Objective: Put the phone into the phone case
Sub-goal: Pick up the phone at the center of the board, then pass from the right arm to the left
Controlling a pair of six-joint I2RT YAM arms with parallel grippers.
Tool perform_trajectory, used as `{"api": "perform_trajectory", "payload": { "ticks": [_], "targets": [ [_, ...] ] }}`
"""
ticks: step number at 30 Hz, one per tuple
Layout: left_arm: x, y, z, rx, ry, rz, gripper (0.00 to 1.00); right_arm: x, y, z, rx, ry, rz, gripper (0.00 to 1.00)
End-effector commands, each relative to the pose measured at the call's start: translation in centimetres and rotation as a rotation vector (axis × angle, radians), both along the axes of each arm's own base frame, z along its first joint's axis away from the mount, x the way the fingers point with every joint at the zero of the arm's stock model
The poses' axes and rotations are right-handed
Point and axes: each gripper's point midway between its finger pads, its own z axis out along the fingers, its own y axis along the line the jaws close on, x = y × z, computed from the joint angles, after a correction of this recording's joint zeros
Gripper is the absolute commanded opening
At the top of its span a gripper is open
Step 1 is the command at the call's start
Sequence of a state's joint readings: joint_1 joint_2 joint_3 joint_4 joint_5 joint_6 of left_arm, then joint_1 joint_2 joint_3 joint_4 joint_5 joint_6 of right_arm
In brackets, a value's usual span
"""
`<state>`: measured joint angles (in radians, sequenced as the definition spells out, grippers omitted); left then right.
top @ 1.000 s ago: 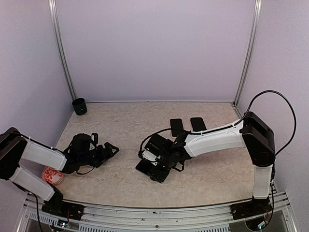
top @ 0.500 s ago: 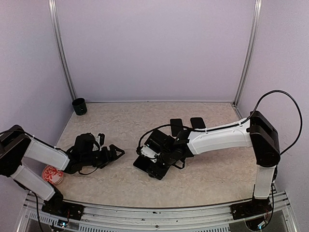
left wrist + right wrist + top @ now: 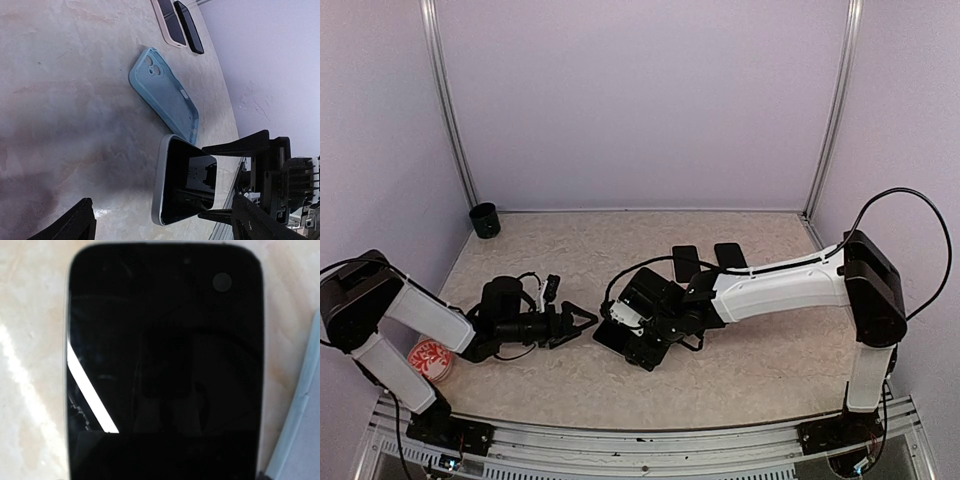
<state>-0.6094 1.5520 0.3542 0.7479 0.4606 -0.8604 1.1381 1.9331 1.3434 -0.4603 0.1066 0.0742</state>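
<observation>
The right gripper point(image 3: 638, 330) clasps the dark-screened phone point(image 3: 187, 182) across its width near the middle of the pale, marbled surface point(image 3: 750, 360). One black finger lies along each long side of the silver-edged handset, so the jaws stand fairly wide, set by the phone between them. The phone faces screen up. From where I stand I cannot tell whether it lies flat on the surface or is held slightly tipped. The light blue phone case point(image 3: 165, 92) lies just beside it on the right arm's side, open side up and empty, with its camera cut-out at the end away from the phone. The case's nearest end comes right up to the phone's corner, but the views do not settle whether the two touch. In the right wrist view the glass fills the middle of the frame, with a strip of the blue case at the right edge. The left gripper point(image 3: 582, 321) hovers low over the surface just short of the phone, pointing at it. Its jaws are spread wide, holding nothing and touching nothing. Farther back lie two more handsets side by side, one in a pink case point(image 3: 169, 22) and one black point(image 3: 189, 20). A small black cup point(image 3: 484, 219) stands in the far left corner, and a red-patterned disc point(image 3: 428, 360) sits by the left arm's elbow.
</observation>
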Motion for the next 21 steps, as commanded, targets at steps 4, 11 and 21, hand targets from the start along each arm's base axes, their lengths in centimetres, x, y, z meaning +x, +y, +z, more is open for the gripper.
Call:
{"api": "perform_trajectory", "payload": {
  "ticks": [4,11,21],
  "targets": [
    [-0.6,-3.0,2.3,-0.089,-0.043,-0.127,0.89,-0.2,1.6,3.5,0.094,-0.076,0.018,0.6],
    [-1.3,-4.0,1.8,-0.109,-0.021,-0.177,0.84,-0.4,1.9,3.7,0.101,-0.093,0.022,0.6],
    [-2.1,-4.8,2.8,-0.198,-0.027,-0.231,0.63,-0.5,1.9,3.4,0.097,-0.105,0.022,0.6]
  ]
}}
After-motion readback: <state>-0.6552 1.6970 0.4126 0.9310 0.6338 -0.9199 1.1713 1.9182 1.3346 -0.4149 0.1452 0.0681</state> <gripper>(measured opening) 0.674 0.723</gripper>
